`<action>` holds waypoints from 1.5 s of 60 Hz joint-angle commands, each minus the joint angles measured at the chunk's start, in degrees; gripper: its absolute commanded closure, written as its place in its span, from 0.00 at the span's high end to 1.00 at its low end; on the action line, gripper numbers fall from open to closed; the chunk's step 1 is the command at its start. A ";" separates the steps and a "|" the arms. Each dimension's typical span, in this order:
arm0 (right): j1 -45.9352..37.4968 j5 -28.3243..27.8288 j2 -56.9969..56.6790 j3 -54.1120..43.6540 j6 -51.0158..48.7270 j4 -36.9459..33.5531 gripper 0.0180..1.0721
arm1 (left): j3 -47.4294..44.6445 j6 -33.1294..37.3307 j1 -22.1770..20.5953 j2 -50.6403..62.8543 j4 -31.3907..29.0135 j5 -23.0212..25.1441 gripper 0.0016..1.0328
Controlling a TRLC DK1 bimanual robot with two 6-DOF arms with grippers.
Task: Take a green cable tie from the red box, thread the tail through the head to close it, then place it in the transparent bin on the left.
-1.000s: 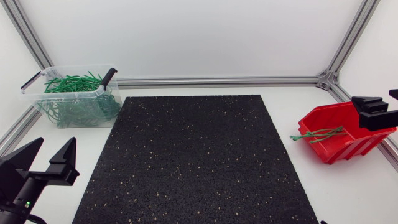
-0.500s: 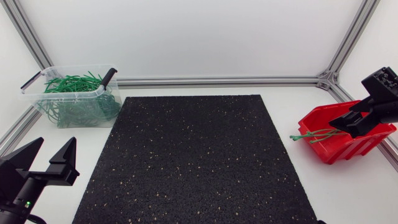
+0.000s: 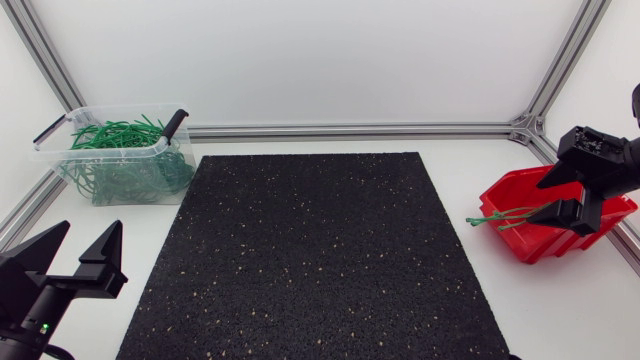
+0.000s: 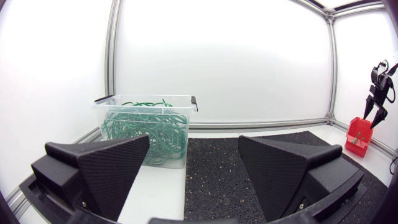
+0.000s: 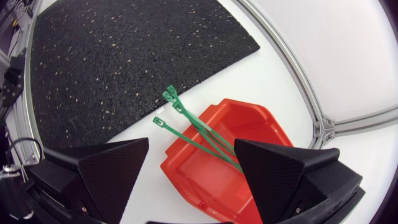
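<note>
The red box [image 3: 528, 246] stands at the table's right edge with a few green cable ties [image 3: 505, 216] lying in it, their heads poking over its left rim. My right gripper [image 3: 548, 203] hangs open just above the box, holding nothing. In the right wrist view the ties [image 5: 193, 124] and the red box [image 5: 255, 121] lie below the open right gripper [image 5: 193, 149]. The transparent bin [image 3: 110, 148] at the back left holds a heap of closed green ties. My left gripper [image 3: 87, 235] rests open at the front left corner, holding nothing; its wrist view faces the bin [image 4: 146, 134] ahead of the gripper [image 4: 194, 162].
A black speckled mat [image 3: 310, 250] covers the middle of the table between bin and box. An aluminium frame rail [image 3: 350, 130] runs along the back and sides. The bin's black handles are folded out at its ends.
My right gripper has swung in from the right edge and tilted down over the red box. The left arm has not moved, and the ties lie as before.
</note>
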 commanded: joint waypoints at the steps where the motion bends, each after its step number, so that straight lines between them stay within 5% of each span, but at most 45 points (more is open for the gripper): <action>1: -1.19 -0.12 1.28 -0.74 -9.43 -1.14 0.91 | -2.35 -0.68 -0.39 0.38 -1.06 -0.23 0.96; 19: -1.02 1.02 -0.04 -11.12 -16.64 7.12 0.86 | -2.35 -0.68 -0.39 0.38 -1.06 -0.23 0.96; 36: 0.30 1.02 -3.99 -19.55 -16.38 17.49 0.59 | -2.35 -0.68 -0.39 0.91 -1.06 -0.23 0.96; 60: 1.97 1.20 -8.21 -29.66 -13.30 33.92 0.46 | -2.35 -0.68 -0.30 0.91 -1.06 -0.23 0.96; 90: 2.41 3.22 -9.09 -33.79 -10.93 44.47 0.33 | -2.35 -0.68 -0.21 1.00 -1.24 -0.32 0.96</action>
